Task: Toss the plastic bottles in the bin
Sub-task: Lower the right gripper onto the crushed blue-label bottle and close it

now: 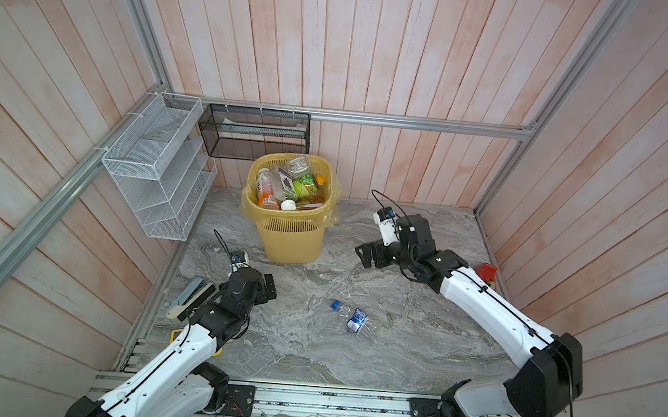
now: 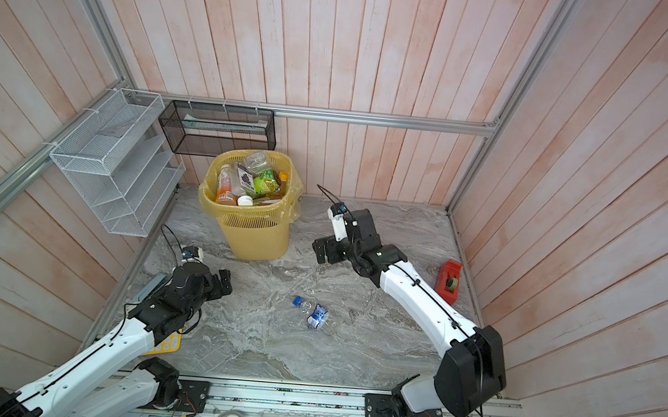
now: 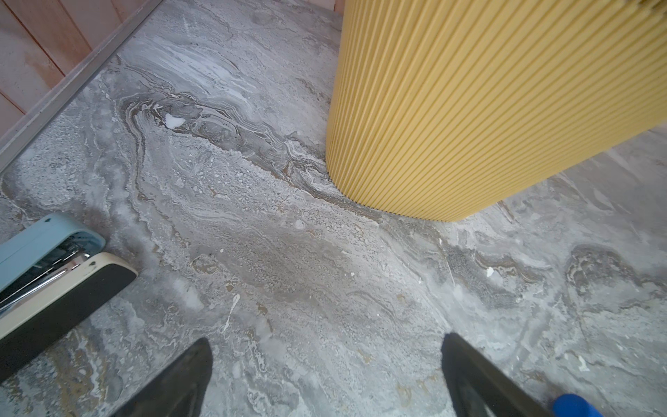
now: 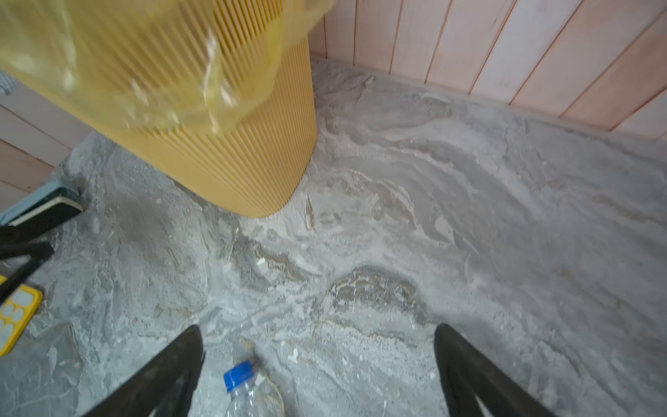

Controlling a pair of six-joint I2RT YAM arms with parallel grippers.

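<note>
Lying mid-table on the grey marble tabletop (image 1: pixel 394 349), a crushed clear plastic bottle with a blue cap (image 1: pixel 351 317) sits well apart from the tall yellow lattice bin (image 1: pixel 291 239), already heaped with bottles (image 1: pixel 284 188). The left gripper (image 3: pixel 325 343) and right gripper (image 4: pixel 319 332) gape wide, empty. The right should likely straddle the bottle's labelled middle, not its cap.

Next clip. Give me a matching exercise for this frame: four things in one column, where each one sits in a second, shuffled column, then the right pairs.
Things
1. blue-capped bottle
2. bin
3. red tape dispenser
4. white wire rack

Places
A. hung up on the left, clear of the table
B. lying flat mid-table
C. standing upright at the back, nearly full
D. at the table's right edge

Pairs: 1-B, 2-C, 3-D, 4-A
</note>
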